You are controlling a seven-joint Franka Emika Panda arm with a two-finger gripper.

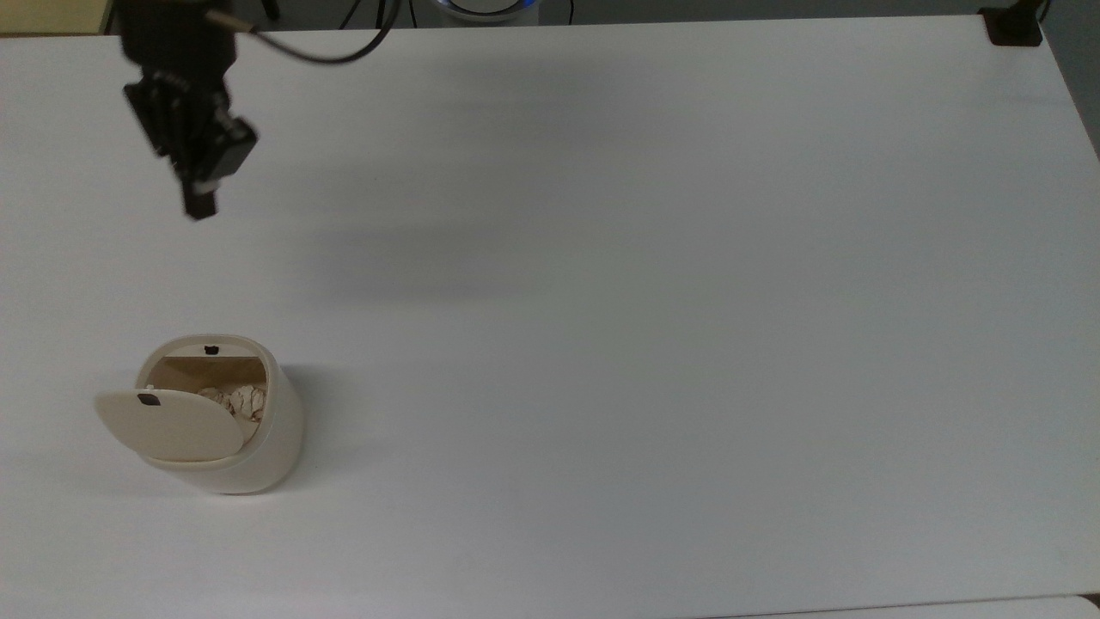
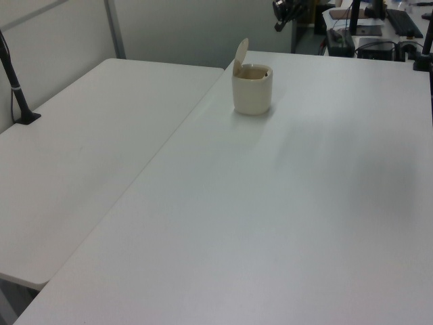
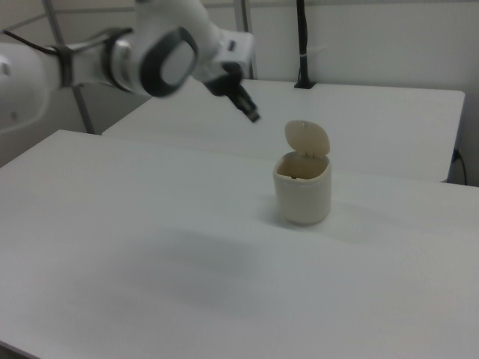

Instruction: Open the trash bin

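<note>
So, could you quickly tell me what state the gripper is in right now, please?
Gripper: shut, holding nothing, raised well clear of the trash bin, whose lid stands open.

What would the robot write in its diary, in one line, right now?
trash bin: open | lid: up | inside: crumpled paper | gripper: shut, away from bin

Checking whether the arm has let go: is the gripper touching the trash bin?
Apart. In the right view the gripper hangs in the air, with bare background between it and the raised lid of the trash bin.
</note>
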